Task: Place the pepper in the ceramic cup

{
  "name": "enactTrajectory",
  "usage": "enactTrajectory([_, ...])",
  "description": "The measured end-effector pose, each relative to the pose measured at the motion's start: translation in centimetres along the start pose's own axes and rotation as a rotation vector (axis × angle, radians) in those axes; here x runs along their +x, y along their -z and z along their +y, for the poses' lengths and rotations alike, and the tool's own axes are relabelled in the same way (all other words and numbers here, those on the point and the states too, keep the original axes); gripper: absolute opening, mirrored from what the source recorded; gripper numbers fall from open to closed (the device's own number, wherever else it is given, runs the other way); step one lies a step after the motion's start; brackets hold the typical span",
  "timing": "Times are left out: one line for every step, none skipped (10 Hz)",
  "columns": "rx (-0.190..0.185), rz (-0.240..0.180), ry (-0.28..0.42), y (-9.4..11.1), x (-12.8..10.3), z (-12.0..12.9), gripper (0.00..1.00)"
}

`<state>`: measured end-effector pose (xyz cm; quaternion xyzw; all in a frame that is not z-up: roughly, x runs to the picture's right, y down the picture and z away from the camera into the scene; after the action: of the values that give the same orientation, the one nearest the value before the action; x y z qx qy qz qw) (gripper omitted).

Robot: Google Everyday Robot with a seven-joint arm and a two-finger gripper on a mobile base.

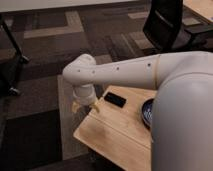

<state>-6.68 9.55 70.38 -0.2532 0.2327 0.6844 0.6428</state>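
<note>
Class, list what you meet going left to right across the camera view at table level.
Gripper at the wooden table's left corner, flat black rectangular object, dark-blue bowl partly hidden by the white arm.

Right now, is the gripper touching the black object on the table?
Apart. The camera view shows bare wood between the gripper, at the table edge, and the black object.

White arm (120,70), pincer (85,105) at table (116,136) corner

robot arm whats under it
A flat black object and part of a dark-blue bowl on the wooden table; the arm hides the rest. The gripper hangs at the table's left corner.
</note>
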Motion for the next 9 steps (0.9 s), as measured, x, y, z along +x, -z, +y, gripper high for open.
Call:
enactTrajectory([-0.041,-0.011,-0.069,0.9,-0.1,-2.5,0.65])
enactTrajectory([-0.065,-0.017,-0.117,1.9,0.4,-5.9,0.65])
enactTrajectory([-0.089,-0.021,-0.129,2.7,1.1,-8.6,0.65])
enactTrajectory([-0.109,-0.024,-0.130,3.4,2.0,-11.0,0.65])
enactTrajectory([-0.130,-0.034,-0.147,4.3,3.1,-14.2,0.65])
enactTrajectory([-0.147,-0.044,-0.158,4.9,4.0,-16.2,0.65])
enactTrajectory([-0.152,-0.047,-0.162,5.1,4.3,-16.8,0.65])
enactTrajectory([-0.153,-0.046,-0.155,5.1,4.2,-16.5,0.65])
enactTrajectory([-0.153,-0.047,-0.159,5.1,4.2,-16.6,0.65])
